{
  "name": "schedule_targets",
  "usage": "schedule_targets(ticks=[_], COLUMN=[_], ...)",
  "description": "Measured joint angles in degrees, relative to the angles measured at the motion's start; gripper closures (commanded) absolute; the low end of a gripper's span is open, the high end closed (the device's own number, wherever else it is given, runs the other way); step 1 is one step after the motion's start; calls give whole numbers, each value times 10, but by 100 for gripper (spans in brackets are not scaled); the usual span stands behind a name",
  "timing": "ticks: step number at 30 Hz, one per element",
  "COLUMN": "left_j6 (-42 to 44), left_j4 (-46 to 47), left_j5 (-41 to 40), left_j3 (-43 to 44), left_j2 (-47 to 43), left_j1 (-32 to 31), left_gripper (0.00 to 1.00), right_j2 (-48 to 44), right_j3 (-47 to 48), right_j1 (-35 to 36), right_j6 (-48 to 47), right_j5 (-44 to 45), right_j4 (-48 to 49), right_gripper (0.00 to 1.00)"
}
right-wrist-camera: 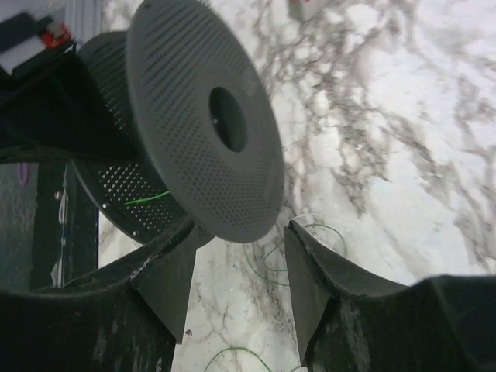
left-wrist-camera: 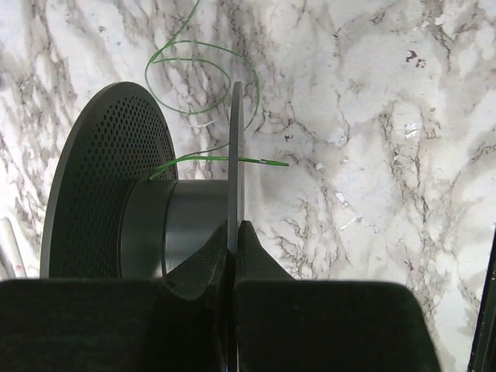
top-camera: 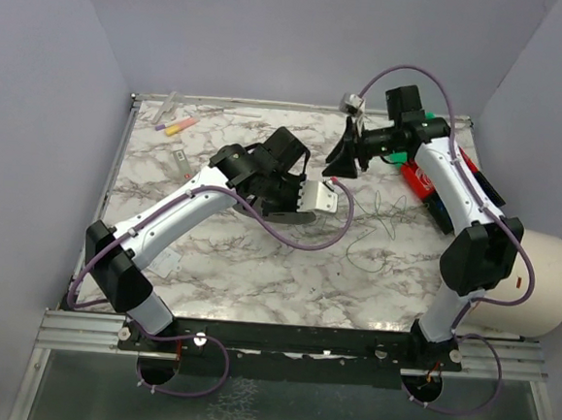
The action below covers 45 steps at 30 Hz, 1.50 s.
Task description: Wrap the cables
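A black spool with perforated flanges is held off the marble table. My left gripper is shut on the thin edge of one flange. A thin green cable lies in curly loops on the table beyond it, and one strand runs across the flange toward the hub. In the right wrist view the spool sits just ahead of my right gripper, which stands open with nothing between its fingers. More cable loops lie below. From above, the loose cable lies between the arms.
A red bin and dark items sit at the right edge of the table. A white cylinder stands off the right side. Pens and a small metal piece lie at the back left.
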Motion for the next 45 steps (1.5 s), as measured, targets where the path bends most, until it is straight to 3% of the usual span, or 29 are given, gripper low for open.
schedule_targets(ticks=[8,15,21,23,25,27,28,29,31,37,45], left_j6=[23,26,23,15,7,2,0,0,2,-21,-46], left_j4=[-17,-19,-16,-8,-2,0,0,4,19,41,70], left_j5=[36,50,55,55,56,58,58,57,54,23,-34], left_j3=[0,-1,-10,-10,-10,-10,-10,-10,-10,-10,7], left_j2=[18,22,22,22,22,22,22,22,21,19,-7], left_j1=[0,0,0,1,3,4,4,4,4,13,66], left_gripper=[100,100,100,100,98,77,61,39,4,1,1], right_j2=[-39,-48,-75,-84,-94,-104,-109,-112,-113,-120,-121], right_j3=[-157,-222,-300,-320,-342,-362,-369,-373,-376,-375,-349], right_j1=[49,60,89,90,90,90,90,90,90,90,90], right_j6=[-93,-56,17,25,24,23,23,23,40,108,168], right_j5=[-15,-7,42,55,62,64,65,66,64,91,218], right_j4=[13,125,268,304,339,368,377,382,385,412,429], right_gripper=[42,51,90,98,100,100,100,100,100,99,100])
